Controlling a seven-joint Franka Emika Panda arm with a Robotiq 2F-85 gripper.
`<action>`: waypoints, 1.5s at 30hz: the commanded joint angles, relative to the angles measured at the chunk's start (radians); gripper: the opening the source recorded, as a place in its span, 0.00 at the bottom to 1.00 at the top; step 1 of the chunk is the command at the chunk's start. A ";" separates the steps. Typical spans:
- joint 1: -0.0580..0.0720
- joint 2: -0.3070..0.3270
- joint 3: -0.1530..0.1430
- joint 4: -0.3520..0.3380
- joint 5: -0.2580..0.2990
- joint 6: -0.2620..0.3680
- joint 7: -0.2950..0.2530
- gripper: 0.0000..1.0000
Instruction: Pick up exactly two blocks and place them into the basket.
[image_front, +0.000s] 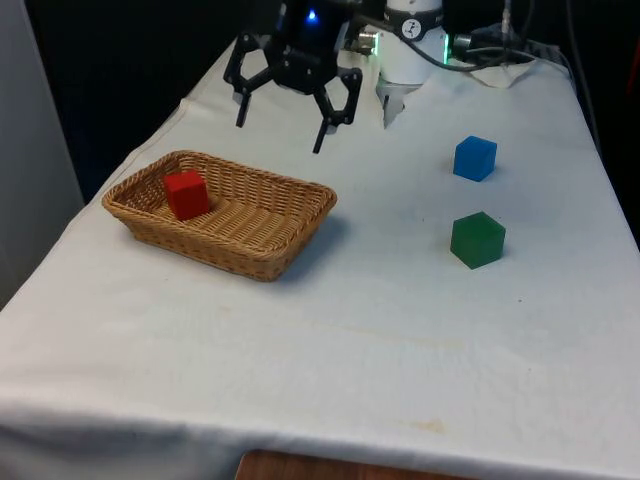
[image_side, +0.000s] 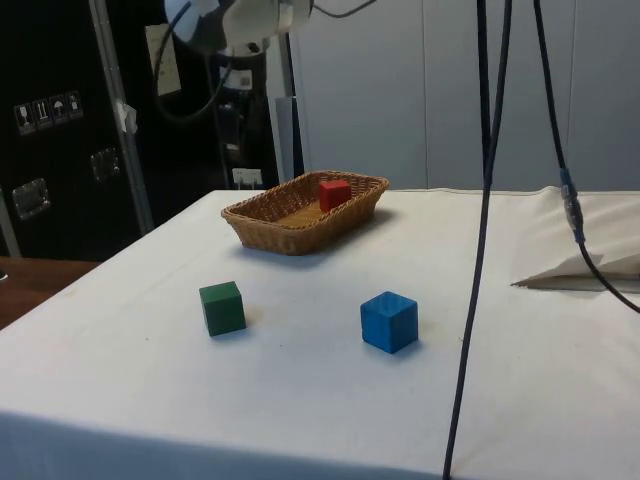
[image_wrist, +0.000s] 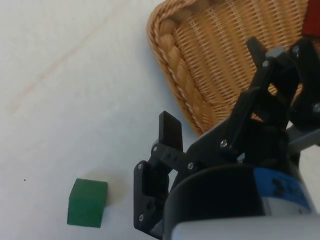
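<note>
A red block (image_front: 187, 194) lies inside the wicker basket (image_front: 262, 243) at the front view's left; it also shows in the basket (image_side: 262, 222) as a red block (image_side: 334, 193) in the side view. A green block (image_front: 477, 240) and a blue block (image_front: 474, 158) rest on the cloth at the front view's right. My gripper (image_front: 279, 138) hangs open and empty above the basket's far edge. In the wrist view one finger (image_wrist: 170, 131) stands beside the basket rim (image_wrist: 172, 70), with the green block (image_wrist: 87, 203) off on the cloth.
Crumpled white cloth and cables (image_front: 490, 60) lie at the far end near the robot base. Black cables (image_side: 480, 230) hang down across the side view. The table's front edge (image_front: 320, 440) drops off near the camera.
</note>
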 joint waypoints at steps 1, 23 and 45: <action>0.017 0.000 -0.013 -0.013 -0.004 0.000 0.002 1.00; 0.109 -0.003 -0.020 0.021 -0.017 0.002 0.053 1.00; 0.055 -0.016 0.021 0.111 0.017 -0.127 -0.007 1.00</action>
